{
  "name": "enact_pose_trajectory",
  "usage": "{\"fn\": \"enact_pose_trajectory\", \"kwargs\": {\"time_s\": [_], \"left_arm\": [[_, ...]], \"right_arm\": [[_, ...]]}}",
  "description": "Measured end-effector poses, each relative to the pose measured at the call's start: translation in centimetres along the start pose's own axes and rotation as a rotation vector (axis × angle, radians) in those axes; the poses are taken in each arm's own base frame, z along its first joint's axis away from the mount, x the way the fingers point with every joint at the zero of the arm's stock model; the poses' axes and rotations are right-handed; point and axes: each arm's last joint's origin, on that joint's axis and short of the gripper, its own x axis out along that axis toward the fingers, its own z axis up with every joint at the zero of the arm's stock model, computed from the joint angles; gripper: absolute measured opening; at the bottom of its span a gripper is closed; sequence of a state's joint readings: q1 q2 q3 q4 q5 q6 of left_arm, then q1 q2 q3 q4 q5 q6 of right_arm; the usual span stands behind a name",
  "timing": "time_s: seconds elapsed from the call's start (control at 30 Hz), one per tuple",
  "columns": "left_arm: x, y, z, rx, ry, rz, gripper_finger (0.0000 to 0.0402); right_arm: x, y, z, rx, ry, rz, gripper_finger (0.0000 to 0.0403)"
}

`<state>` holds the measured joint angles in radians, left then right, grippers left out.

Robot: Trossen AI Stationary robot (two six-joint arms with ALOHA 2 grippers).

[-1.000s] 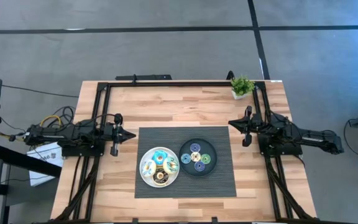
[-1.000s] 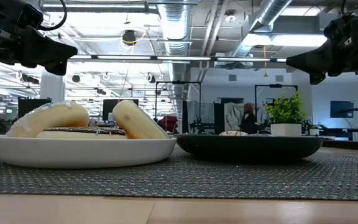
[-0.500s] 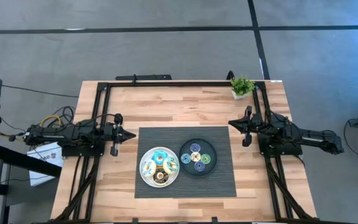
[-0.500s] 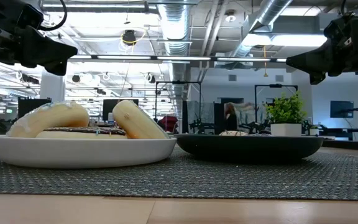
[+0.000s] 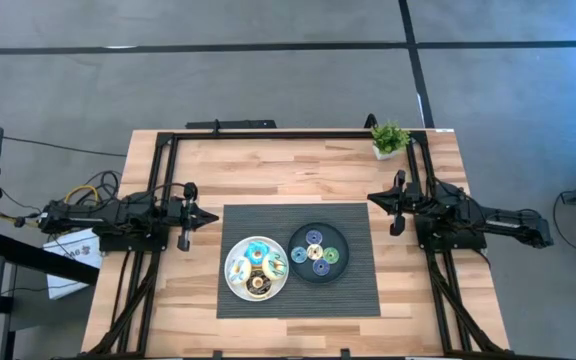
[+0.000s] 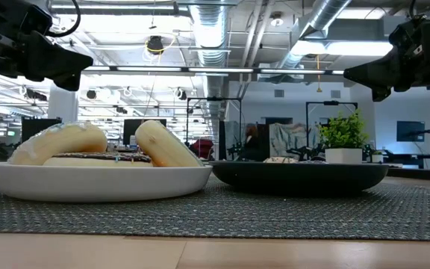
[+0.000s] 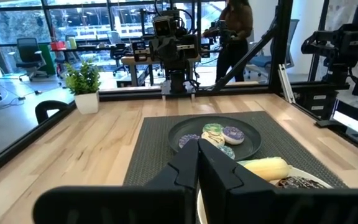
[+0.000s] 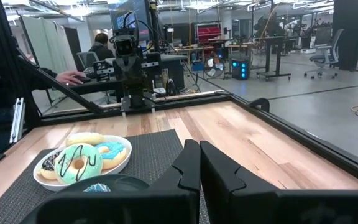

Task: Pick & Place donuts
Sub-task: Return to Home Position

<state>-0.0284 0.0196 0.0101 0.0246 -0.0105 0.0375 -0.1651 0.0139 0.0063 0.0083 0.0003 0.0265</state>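
Larger donuts [image 5: 256, 268] lie piled on a round white plate [image 5: 231, 281]; the pale green one [image 8: 78, 163] and a blue one [image 8: 110, 151] show in the right wrist view. Coin-sized donuts [image 5: 315, 251] lie on a round black plate [image 5: 298, 262] beside it. Both plates stand on a dark ribbed mat [image 5: 353, 285]. My left gripper [image 5: 214, 216] hovers shut at the mat's left edge, raised above the table. My right gripper [image 5: 370, 198] hovers shut at the mat's far right corner, also raised.
A small potted plant [image 5: 389, 138] stands at the table's far right corner. A black frame [image 5: 268, 136] runs along the table's far, left and right sides. Bare wood lies between the mat and the far edge. People move in the room beyond.
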Motion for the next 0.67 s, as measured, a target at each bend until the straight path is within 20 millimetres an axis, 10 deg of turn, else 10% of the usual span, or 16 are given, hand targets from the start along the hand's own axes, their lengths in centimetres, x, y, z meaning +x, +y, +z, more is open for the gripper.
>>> {"fn": "enact_pose_trajectory", "kwargs": {"time_s": [0.67], "left_arm": [[0.0,0.0,0.0,0.011,0.0,0.0,0.0]], "right_arm": [[0.0,0.0,0.0,0.0,0.0,0.0,0.0]]}}
